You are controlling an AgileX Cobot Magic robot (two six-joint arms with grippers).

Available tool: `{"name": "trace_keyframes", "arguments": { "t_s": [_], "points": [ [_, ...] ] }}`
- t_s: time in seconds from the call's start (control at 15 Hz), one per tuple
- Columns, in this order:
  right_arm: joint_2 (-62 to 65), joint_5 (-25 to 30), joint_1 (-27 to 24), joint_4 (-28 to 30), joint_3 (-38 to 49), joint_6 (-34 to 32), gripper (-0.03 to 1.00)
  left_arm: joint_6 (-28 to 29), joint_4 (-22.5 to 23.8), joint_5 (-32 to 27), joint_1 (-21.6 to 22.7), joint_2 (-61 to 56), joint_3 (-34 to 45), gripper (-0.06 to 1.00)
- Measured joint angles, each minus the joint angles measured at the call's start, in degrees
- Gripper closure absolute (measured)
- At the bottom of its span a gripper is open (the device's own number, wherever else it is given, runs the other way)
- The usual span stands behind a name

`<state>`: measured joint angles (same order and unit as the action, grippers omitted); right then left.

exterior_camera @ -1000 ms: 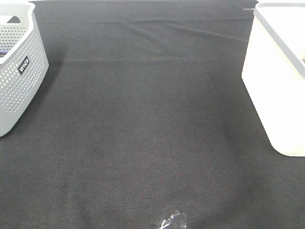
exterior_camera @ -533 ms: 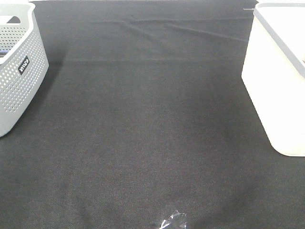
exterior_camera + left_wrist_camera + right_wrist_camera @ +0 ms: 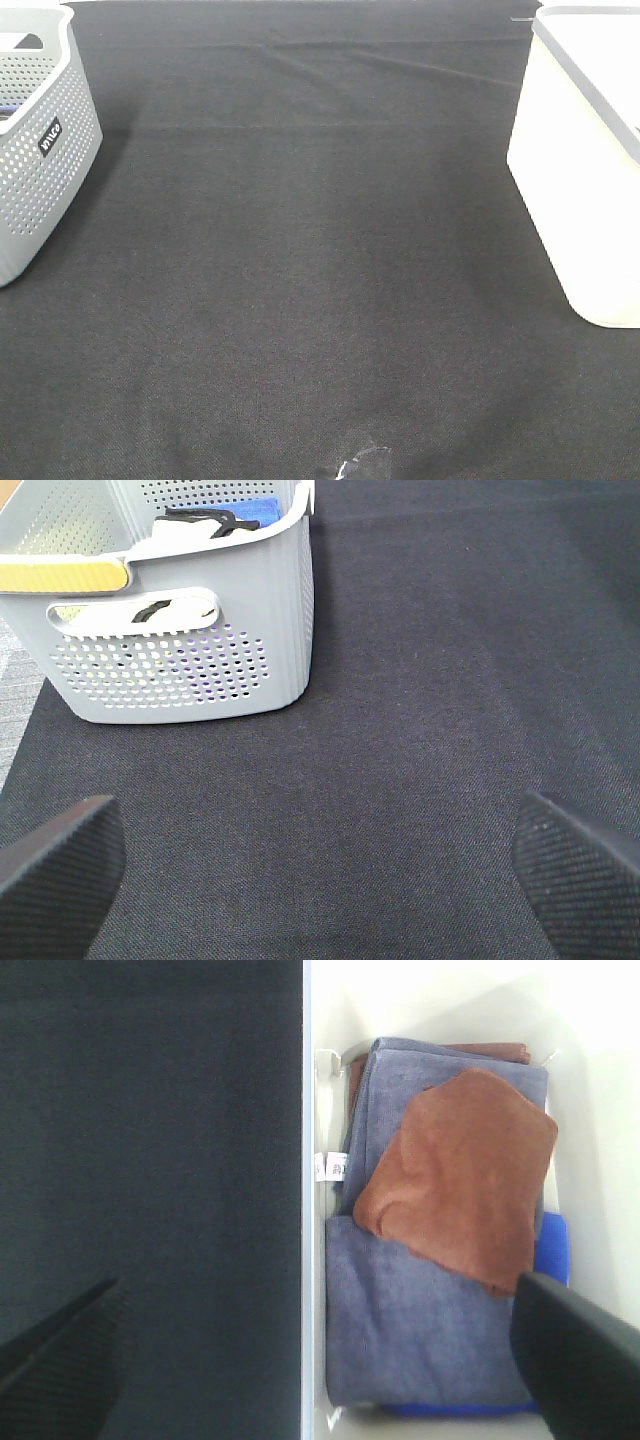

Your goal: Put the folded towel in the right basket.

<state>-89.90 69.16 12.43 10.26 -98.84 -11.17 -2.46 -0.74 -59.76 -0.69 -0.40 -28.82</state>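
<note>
The right basket (image 3: 585,170) is white and stands at the right edge of the black table. In the right wrist view it is seen from above (image 3: 312,1110). A folded brown towel (image 3: 460,1175) lies inside it on top of a folded purple-grey towel (image 3: 420,1330), with a blue one (image 3: 552,1250) beneath. My right gripper (image 3: 320,1360) is open and empty above the basket's near wall. My left gripper (image 3: 320,880) is open and empty over the cloth, in front of the grey basket (image 3: 180,640). Neither arm shows in the exterior view.
The grey perforated basket (image 3: 40,140) stands at the table's left edge and holds white, black and blue items (image 3: 215,518). A black cloth (image 3: 320,250) covers the table. A small scrap of clear plastic (image 3: 358,463) lies at the front centre.
</note>
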Motion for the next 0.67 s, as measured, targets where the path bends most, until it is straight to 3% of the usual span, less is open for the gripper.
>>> {"name": "trace_keyframes", "arguments": {
  "t_s": [0.13, 0.67],
  "points": [
    [4.64, 0.06, 0.23, 0.29, 4.7, -1.03, -0.01, 0.06, 0.0, 0.0, 0.0, 0.0, 0.0, -0.04],
    [44.63, -6.7, 0.23, -0.06, 44.35, -1.78, -0.01, 0.06, 0.0, 0.0, 0.0, 0.0, 0.0, -0.04]
  ]
}}
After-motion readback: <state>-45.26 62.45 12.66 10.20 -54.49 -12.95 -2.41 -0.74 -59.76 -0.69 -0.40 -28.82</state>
